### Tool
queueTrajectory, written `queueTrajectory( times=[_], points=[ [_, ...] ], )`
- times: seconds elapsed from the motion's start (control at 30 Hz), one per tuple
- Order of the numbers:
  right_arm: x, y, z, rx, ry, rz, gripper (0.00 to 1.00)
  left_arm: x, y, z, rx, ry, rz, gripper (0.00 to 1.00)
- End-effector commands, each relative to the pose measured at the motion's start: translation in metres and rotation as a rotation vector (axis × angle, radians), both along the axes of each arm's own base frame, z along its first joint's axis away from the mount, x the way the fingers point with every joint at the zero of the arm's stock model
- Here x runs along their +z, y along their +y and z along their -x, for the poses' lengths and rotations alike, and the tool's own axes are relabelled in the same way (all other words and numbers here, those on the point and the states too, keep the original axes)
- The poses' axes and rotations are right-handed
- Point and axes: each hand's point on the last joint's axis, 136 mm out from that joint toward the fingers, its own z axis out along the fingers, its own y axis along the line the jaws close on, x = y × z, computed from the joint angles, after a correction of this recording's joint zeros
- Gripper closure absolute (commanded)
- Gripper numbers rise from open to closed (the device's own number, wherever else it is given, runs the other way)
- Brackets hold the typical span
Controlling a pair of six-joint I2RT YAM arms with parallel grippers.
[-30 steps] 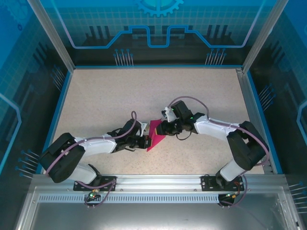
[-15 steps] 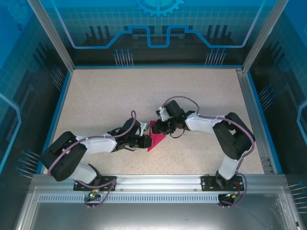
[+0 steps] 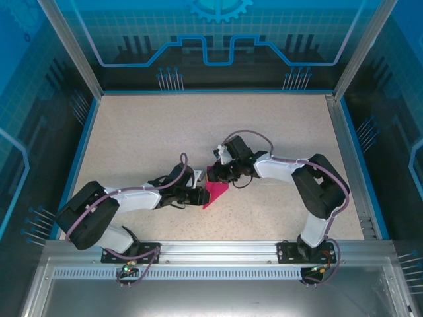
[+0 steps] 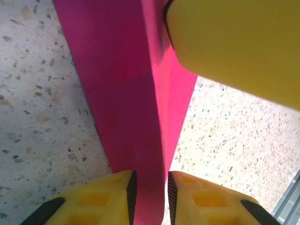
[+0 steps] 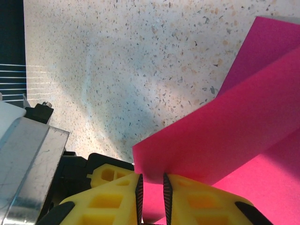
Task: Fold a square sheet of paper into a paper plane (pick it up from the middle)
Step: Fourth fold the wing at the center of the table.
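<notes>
The magenta-pink sheet of paper (image 3: pixel 215 192) is folded and held just above the speckled table near its middle. My left gripper (image 3: pixel 200 196) is part open around its lower left end; in the left wrist view the paper (image 4: pixel 126 89) runs up from between my yellow fingertips (image 4: pixel 150 199). My right gripper (image 3: pixel 215 176) is shut on the upper edge; in the right wrist view a folded flap of the paper (image 5: pixel 234 126) rises from between its pads (image 5: pixel 152 197). The right gripper's yellow finger (image 4: pixel 234 42) shows close above the paper. A dart shape shows.
The two grippers almost touch over the paper; the left gripper's yellow and black finger (image 5: pixel 105 174) sits beside the right one. Blue walls and a metal frame (image 3: pixel 211 92) bound the table (image 3: pixel 145 132). A rail (image 3: pixel 218 254) runs along the near edge.
The right arm has drawn in and its gripper has slid left and slightly away along the paper's upper edge. The left gripper has stayed in about the same place, but its fingers have opened a little.
</notes>
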Motion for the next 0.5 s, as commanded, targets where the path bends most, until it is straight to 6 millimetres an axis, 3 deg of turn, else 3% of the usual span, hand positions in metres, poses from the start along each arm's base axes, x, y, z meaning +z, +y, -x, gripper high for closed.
queueTrajectory(
  times=[0.0,0.47],
  points=[
    [-0.001,0.005,0.001,0.016,0.016,-0.006,0.79,0.004,-0.003,-0.006,-0.006,-0.023,-0.024,0.75],
    [-0.004,0.003,0.002,0.018,0.022,0.009,0.78,-0.005,0.0,-0.005,-0.004,-0.015,-0.066,0.91]
  ],
)
